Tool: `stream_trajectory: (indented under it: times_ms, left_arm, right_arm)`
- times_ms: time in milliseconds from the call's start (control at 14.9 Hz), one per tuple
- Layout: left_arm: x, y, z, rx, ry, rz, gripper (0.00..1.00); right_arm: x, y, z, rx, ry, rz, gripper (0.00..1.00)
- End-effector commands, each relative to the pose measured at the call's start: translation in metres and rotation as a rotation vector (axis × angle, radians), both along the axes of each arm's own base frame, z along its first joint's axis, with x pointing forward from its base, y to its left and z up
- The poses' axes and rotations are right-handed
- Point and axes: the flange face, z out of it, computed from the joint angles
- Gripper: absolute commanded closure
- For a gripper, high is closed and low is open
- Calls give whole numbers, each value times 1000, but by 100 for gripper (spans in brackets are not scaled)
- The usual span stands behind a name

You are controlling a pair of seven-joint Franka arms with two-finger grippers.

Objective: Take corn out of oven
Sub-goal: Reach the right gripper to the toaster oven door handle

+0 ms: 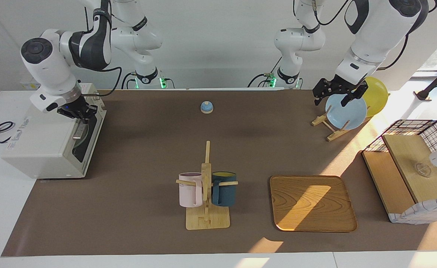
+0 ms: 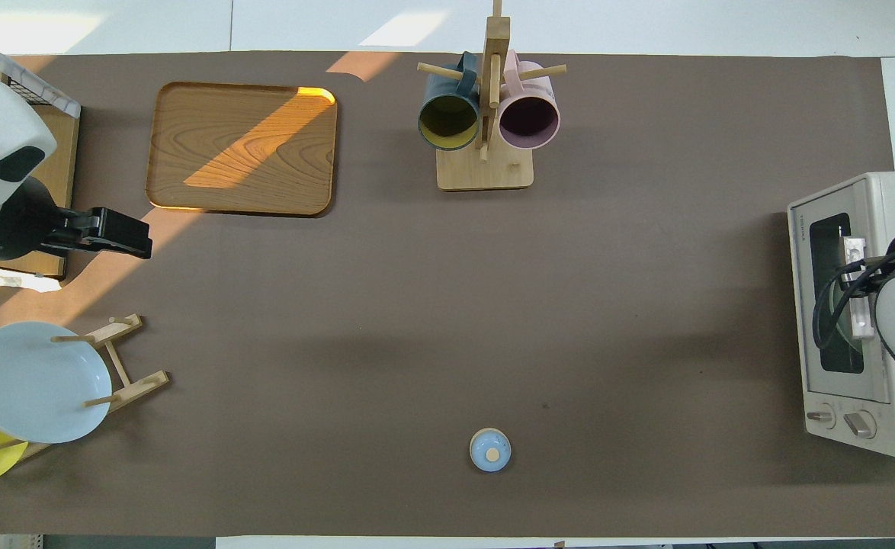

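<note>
The off-white oven (image 1: 43, 141) stands at the right arm's end of the table with its dark glass door closed. The corn is hidden. My right gripper (image 1: 80, 116) points down at the top of the door. It is shut on the silver bar handle (image 1: 78, 132). In the overhead view the right arm covers that gripper, and part of the handle (image 2: 859, 305) shows on the oven (image 2: 874, 191). My left gripper (image 1: 338, 97) waits open in the air between the plate rack and the tray, seen from above (image 2: 139, 242).
A mug rack (image 1: 206, 186) with a pink and a dark blue mug stands mid-table. Beside it lies a wooden tray (image 1: 312, 203). A blue plate (image 1: 347, 111) and a yellow plate lean in a rack. A small blue knobbed lid (image 1: 206, 107) sits near the robots. A wire basket (image 1: 412, 167) holds wooden boards.
</note>
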Motion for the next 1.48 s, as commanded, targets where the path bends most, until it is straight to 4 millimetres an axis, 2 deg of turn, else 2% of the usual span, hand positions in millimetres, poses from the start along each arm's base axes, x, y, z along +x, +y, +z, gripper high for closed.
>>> stream_trajectory:
  times_ms: [0, 269, 471, 605, 740, 807, 942, 1143, 1413]
  left_arm:
    - [-4, 3, 6, 19, -8, -5, 0]
    - [-4, 3, 6, 19, -8, -5, 0]
    - [-4, 3, 6, 19, -8, -5, 0]
    - [-5, 3, 6, 19, -8, -5, 0]
    - [-4, 3, 6, 19, -8, -5, 0]
    - [-4, 3, 6, 19, -8, -5, 0]
    - [-4, 3, 6, 19, -8, -5, 0]
    - [-4, 3, 6, 19, -8, -5, 0]
    - [-4, 3, 6, 19, -8, -5, 0]
  right_arm:
    - [-7, -7, -6, -44, 11, 52, 100]
    - [-10, -12, -16, -34, 16, 54, 100]
    - [-8, -1, -32, 1, -24, 52, 100]
    - [-5, 7, -52, 25, -45, 17, 100]
    - [6, 35, -68, 40, -56, 26, 100]
    - [10, 40, -75, 41, -64, 9, 100]
    - [16, 45, -93, 65, -74, -24, 100]
    - [14, 53, -117, 98, -138, -30, 100]
    - [17, 61, -149, 149, -131, -100, 100]
